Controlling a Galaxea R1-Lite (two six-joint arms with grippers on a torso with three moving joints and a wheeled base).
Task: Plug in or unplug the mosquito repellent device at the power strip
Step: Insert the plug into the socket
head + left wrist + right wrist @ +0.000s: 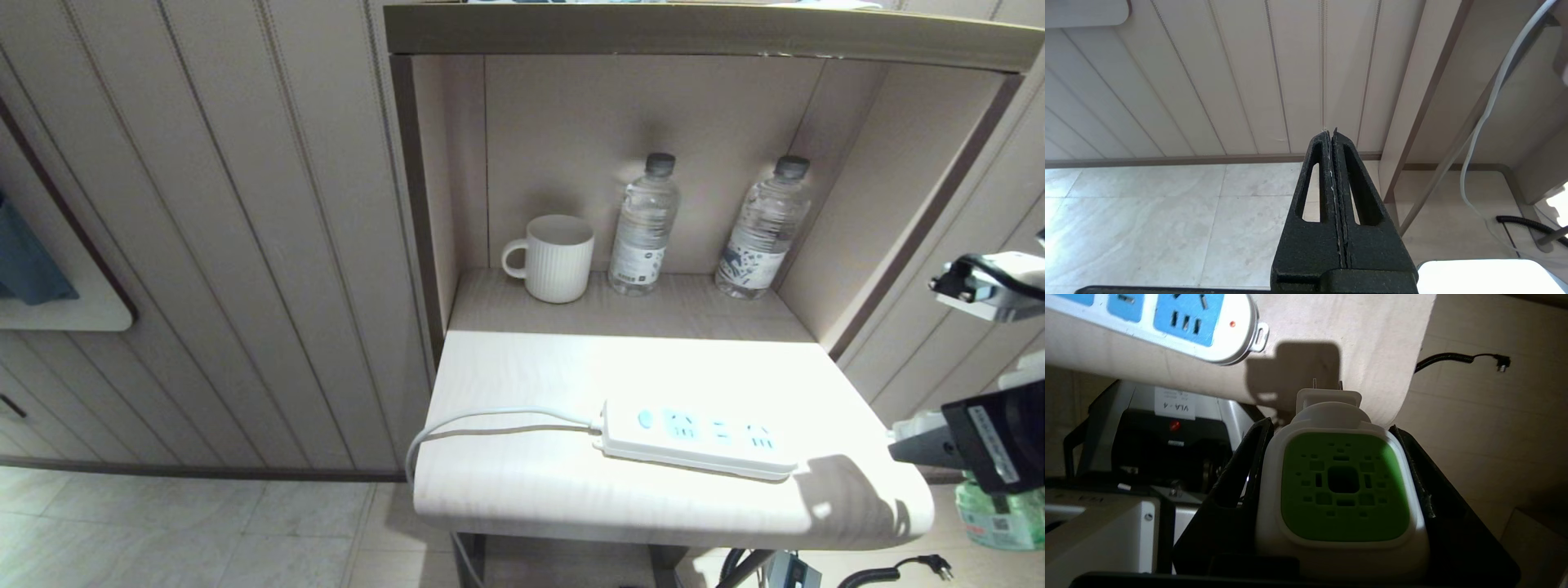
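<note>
Two prongs stick out ahead of the mosquito repellent device (1345,486), which the right hand (1343,457) clamps by its sides just off the desk (522,490) edge, ready for the power strip (694,437); left hand (1333,141) closed, empty, parked low.

White power strip (698,437) lies flat on the tabletop; green-faced mosquito repellent device (1343,490) (prongs bare) is unplugged.

I count one power strip (694,438) with three pale blue socket faces and one round button. Behind it stand two water bottles (643,225) and one white mug (555,257). One mosquito repellent device (1343,490) sits in my right gripper (1331,428).
</note>
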